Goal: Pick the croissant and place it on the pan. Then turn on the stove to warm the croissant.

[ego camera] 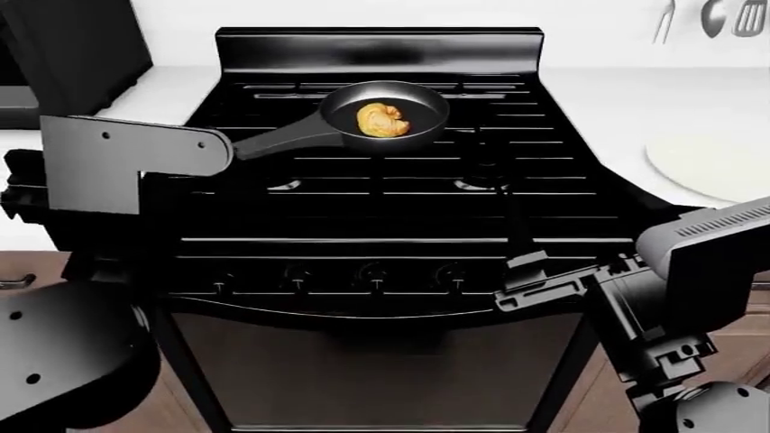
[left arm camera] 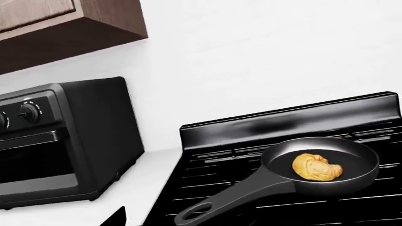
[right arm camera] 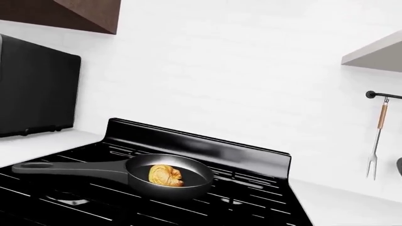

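Observation:
The golden-brown croissant lies inside the dark pan, free of both grippers. The pan rests on the back grates of the black stove, with its handle pointing left. My left arm hovers over the stove's left edge by the handle's end. Only one dark fingertip shows there. My right arm's end sits at the stove's front edge, right of the knobs. Its fingers blend into the dark stove.
A black toaster oven stands on the counter left of the stove, under a brown wall cabinet. A round white plate lies on the right counter. Utensils hang on the wall at the right.

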Robot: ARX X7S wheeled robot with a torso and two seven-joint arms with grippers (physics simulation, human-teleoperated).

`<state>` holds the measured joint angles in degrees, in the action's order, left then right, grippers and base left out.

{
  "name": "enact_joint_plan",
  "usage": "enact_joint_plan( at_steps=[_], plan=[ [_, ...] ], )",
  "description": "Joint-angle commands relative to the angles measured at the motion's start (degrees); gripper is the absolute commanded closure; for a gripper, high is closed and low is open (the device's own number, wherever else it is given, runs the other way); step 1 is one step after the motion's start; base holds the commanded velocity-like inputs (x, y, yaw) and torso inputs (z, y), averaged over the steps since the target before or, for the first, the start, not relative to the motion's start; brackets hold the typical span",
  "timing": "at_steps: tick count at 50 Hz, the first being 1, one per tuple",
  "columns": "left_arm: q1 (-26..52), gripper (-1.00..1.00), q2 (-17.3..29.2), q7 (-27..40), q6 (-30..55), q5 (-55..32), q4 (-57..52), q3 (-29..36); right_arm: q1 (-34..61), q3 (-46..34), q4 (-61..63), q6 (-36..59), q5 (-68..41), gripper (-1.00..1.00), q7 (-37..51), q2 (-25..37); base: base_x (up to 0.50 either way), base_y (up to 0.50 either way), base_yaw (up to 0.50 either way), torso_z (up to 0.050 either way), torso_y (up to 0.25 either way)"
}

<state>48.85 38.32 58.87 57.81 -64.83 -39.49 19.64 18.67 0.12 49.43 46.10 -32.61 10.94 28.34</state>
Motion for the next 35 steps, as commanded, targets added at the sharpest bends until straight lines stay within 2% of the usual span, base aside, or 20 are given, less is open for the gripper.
enact_joint_plan(
  at_steps=[1,3,7,12,14,23,35],
  plan=[
    [0.26,-1.0,2.65,-4.25,-1.61,14.24,-1.31,8.83,-0.02,-0.32,-0.36,-0.45,0.03,-1.0,0.19,-0.04,0.0,0.0,0.0,0.0,0.0],
    [-2.68,-1.0,1.93,-7.52,-5.0,8.72,-0.08,5.51,0.01,-0.48,-0.35,-0.45,0.05,-1.0,0.22,-0.01,0.0,0.0,0.0,0.0,0.0],
    [-7.51,-1.0,1.75,-11.86,-12.72,7.98,-1.16,2.54,-0.04,-0.6,-0.1,-0.41,-0.17,-1.0,0.28,0.02,0.0,0.0,0.0,0.0,0.0],
    [-8.57,-1.0,0.94,-12.43,-14.46,7.87,0.11,1.9,-0.21,-0.15,0.63,-0.05,-0.71,-1.0,0.54,0.33,0.0,0.0,0.0,0.0,0.0],
    [-8.35,-1.0,1.56,-13.01,-14.98,10.93,-1.15,3.13,-0.2,-0.17,0.8,-0.01,-0.8,-1.0,0.62,0.38,0.0,0.0,0.0,0.0,0.0],
    [-9.63,-1.0,1.16,-12.13,-16.33,9.45,0.1,1.25,-0.25,-0.29,0.66,-0.28,-0.95,-1.0,0.74,0.45,0.0,0.0,0.0,0.0,0.0],
    [-9.15,-1.0,2.05,-11.08,-14.99,11.38,-1.9,2.86,-0.1,-0.48,0.99,-0.14,-1.37,-1.0,1.23,0.46,0.0,0.0,0.0,-0.05,0.041]
  ],
)
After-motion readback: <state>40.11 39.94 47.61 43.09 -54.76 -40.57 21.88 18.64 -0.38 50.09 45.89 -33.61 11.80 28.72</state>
